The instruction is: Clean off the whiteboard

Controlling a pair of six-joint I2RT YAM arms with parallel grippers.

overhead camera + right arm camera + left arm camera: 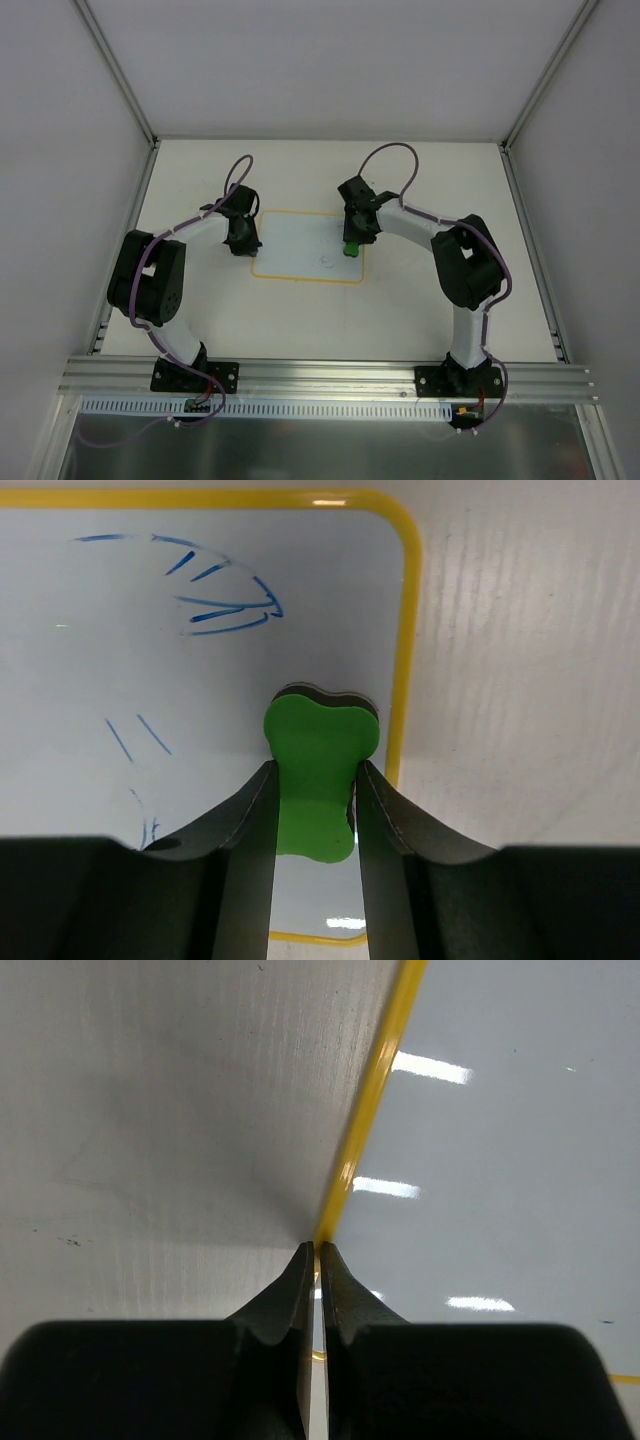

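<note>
Whiteboard (300,258) lies flat at centre of table (420,310), long sides parallel to the near edge. Left gripper (315,1250): jaws pressed together, tips down at the board's left yellow rim (365,1110). Right gripper (316,767): pinching green eraser (318,750), set on the board face just inside its right rim. Blue strokes (225,595) remain beside the eraser.

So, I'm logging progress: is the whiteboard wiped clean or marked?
Marked: the right wrist view shows blue strokes on the whiteboard, left of the green eraser in that view.
</note>
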